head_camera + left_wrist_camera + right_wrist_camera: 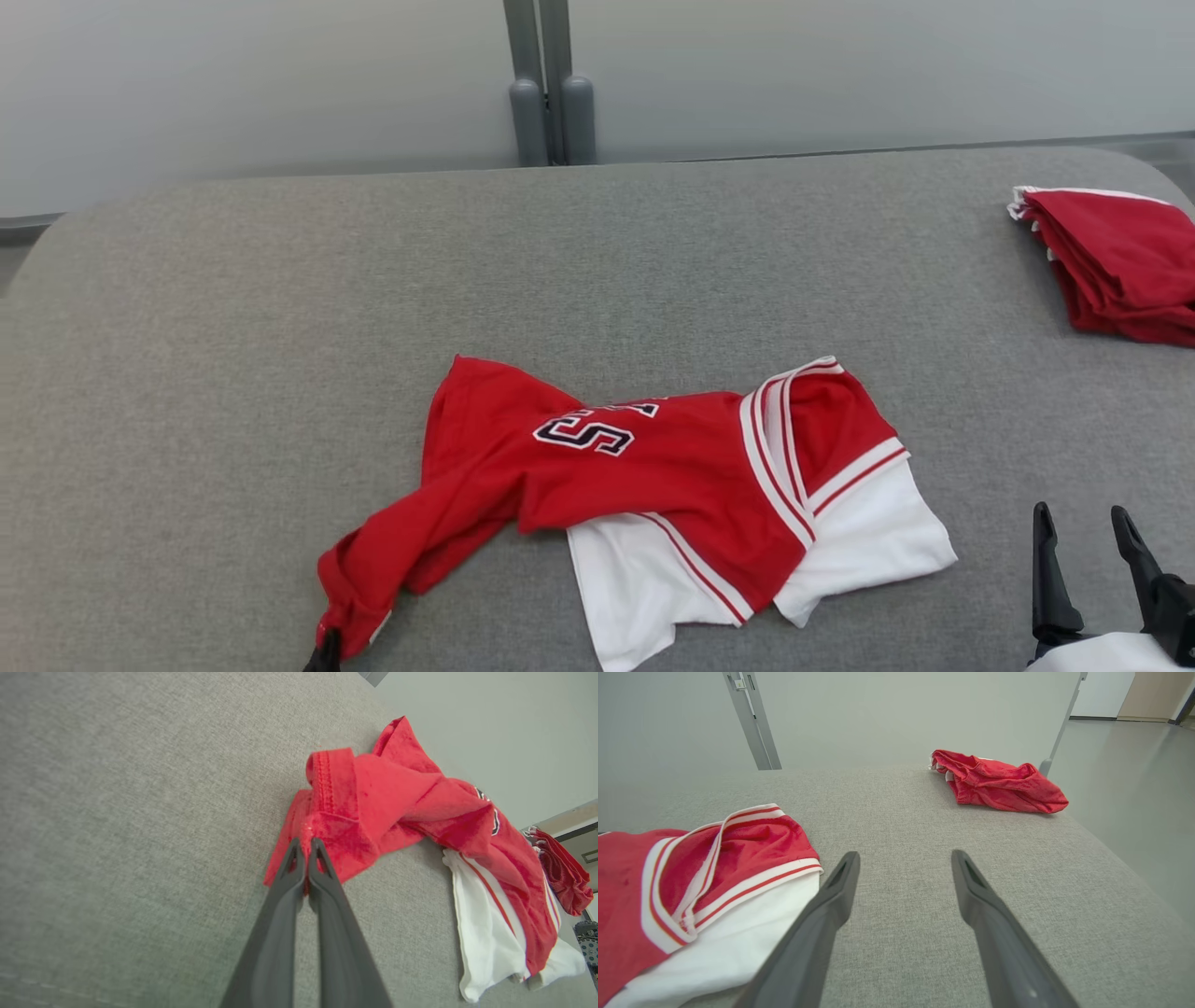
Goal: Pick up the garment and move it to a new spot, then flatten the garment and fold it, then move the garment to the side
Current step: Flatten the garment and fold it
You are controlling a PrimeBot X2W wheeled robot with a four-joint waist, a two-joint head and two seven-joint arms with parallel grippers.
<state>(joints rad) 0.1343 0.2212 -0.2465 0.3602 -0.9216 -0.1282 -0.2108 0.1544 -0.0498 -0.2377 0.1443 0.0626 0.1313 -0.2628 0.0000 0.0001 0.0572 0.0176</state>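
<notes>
**Thin grip, tangled cloth**

The left claw [306, 842] pinches only a hem of the jersey [653, 467], bunched near the front of the grey pad [280, 308]. The right claw [1083, 518] gapes empty off to the right, past the jersey's other end. A one-sided lift could slip or leave twists. A red pile [1120, 266] lies beyond.

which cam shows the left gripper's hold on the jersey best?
Left wrist view: the left gripper is shut on the red hem of the jersey, seen close up. Head view catches just a dark fingertip at the bottom edge, against the fabric. Right wrist view shows the white-trimmed far end.
</notes>
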